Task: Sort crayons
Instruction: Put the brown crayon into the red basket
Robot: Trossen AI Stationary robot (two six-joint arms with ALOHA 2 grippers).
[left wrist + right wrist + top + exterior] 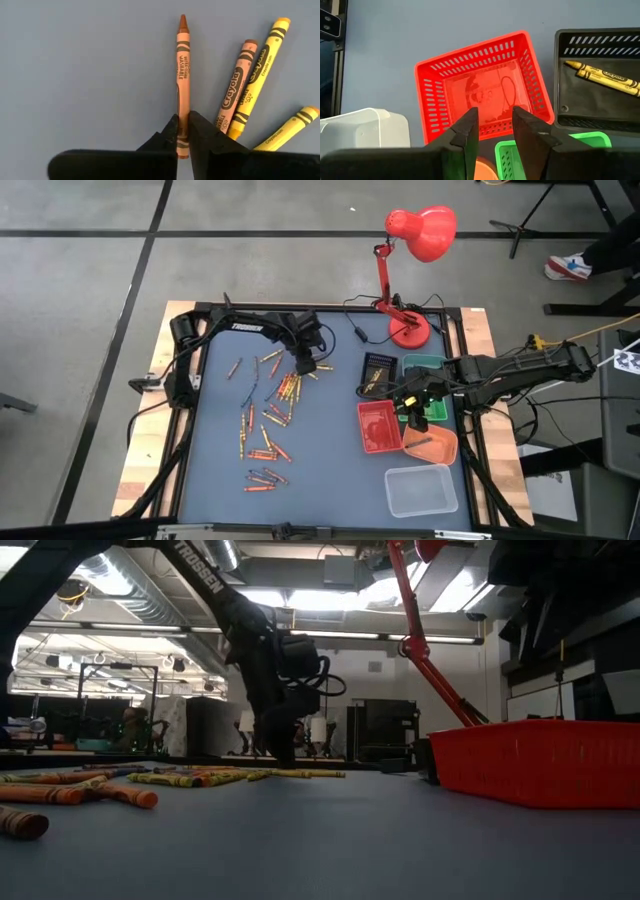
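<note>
Pinching one brown paper-wrapped crayon (182,75): the left gripper (183,131) has its jaws clamped on the crayon's lower end, and the crayon lies flat on the blue-grey table mat (75,60). Just beside it, at its 3 o'clock in the left wrist view, sit another brown crayon (235,90) and two yellow crayons (257,75), fanned out, not touching the held one.

High view: left gripper (303,366) is at 12 o'clock of the main scatter of loose wax crayons (265,425), mostly orange and red, which runs from mat centre down toward 7 o'clock.

Right gripper (495,131) hovers over the tray cluster at the mat's 3 o'clock, jaws apart, nothing between them. Below it is the red slotted plastic basket (435,95); no crayons seen in it. Black slotted tray (570,107) at the basket's 3 o'clock in that view holds two yellow crayons (602,76). Green slotted tray (506,155) and an orange tray (487,172) peek in beside the fingers. Clear plastic tub (421,490) sits at 5 o'clock of the mat. Red desk lamp (412,240) stands at 1 o'clock.
</note>
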